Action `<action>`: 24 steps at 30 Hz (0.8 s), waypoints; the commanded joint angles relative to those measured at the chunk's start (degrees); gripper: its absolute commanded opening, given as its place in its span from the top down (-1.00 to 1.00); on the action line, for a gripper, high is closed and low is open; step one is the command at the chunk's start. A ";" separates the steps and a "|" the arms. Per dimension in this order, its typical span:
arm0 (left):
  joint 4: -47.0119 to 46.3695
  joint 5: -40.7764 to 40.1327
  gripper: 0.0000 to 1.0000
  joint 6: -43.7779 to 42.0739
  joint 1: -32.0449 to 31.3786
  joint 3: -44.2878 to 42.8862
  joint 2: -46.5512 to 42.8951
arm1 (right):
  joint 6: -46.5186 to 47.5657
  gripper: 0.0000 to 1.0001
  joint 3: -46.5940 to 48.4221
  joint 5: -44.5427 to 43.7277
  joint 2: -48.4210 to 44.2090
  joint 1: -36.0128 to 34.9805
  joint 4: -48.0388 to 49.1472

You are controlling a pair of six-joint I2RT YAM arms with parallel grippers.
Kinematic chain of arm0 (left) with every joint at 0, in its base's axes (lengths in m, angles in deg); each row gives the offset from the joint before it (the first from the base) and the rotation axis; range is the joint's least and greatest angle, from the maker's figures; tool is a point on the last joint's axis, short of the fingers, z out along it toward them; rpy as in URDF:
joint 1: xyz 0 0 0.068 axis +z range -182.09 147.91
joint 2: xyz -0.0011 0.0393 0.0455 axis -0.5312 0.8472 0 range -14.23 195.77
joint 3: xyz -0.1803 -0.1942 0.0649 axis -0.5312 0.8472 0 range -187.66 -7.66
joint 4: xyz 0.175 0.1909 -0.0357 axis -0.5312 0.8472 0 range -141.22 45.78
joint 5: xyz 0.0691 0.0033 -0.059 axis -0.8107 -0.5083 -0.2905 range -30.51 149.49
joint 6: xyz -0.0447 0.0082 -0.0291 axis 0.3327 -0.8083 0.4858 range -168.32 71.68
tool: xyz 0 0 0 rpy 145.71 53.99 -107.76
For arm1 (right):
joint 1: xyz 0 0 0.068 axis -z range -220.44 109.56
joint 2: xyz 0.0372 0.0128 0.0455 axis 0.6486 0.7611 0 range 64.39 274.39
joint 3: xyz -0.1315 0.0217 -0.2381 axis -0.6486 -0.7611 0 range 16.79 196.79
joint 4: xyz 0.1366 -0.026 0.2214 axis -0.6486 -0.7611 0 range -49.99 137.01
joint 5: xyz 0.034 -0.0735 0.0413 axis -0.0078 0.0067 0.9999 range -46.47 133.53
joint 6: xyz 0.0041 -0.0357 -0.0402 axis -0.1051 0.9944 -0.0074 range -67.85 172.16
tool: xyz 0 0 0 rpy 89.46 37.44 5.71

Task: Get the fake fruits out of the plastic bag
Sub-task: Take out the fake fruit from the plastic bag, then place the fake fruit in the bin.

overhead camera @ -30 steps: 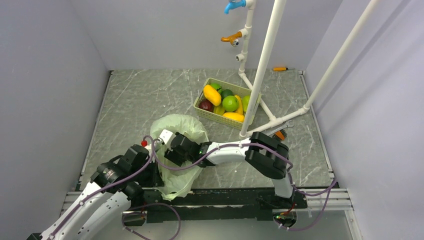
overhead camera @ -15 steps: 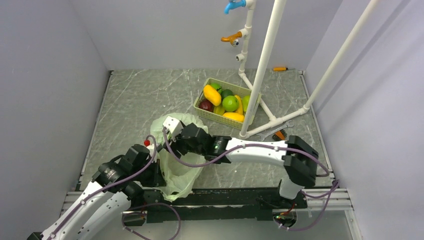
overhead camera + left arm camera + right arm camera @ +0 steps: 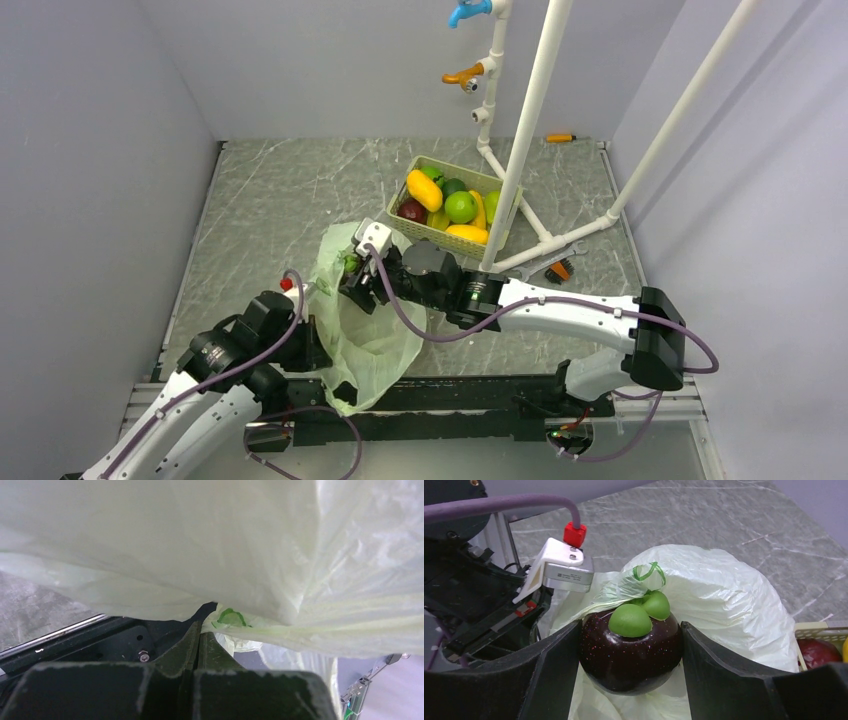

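A dark purple glossy plastic fruit [image 3: 624,655] sits in the right gripper [image 3: 629,647], above the thin, translucent pale-green plastic bag [image 3: 365,330].
Nearest, the left gripper [image 3: 199,630] has its jaws pressed together on a fold of the bag, which lies crumpled on the grey marbled table [image 3: 270,200] in front of the arm bases (its near corner reaches the table's near edge). Just beyond, the right gripper stands fairly wide, both fingers against the fruit, whose green cap touches a twisted handle loop at the bag's far end. What lies inside the bag cannot be made out through the film. Farther off, a beige slotted tray [image 3: 420,235] holds more fake fruits [image 3: 460,207]: yellow oblong, bright green round and maroon ones. Its right end is partly behind a white pipe frame [image 3: 527,110].
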 commanded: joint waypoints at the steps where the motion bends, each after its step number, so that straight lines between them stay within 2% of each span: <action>1: 1.22 -2.98 1.00 2.15 -0.22 -0.85 -0.37 | 0.35 1.00 2.31 3.54 -0.75 0.26 3.46; 7: 3.70 -9.78 1.00 6.92 -0.24 -3.38 -6.07 | -2.13 1.00 3.27 10.08 3.34 0.25 1.38; 13: 5.52 -14.44 1.00 9.77 -0.24 -5.87 -11.14 | -3.15 1.00 7.39 17.48 9.02 0.05 -5.87; 20: 4.87 -14.40 1.00 10.03 -0.23 -3.98 -11.87 | -3.21 1.00 5.34 19.32 3.18 0.00 -5.21; 24: 4.61 -14.31 1.00 9.45 -0.24 -4.20 -10.59 | -2.60 1.00 6.34 15.40 0.05 -0.01 -4.29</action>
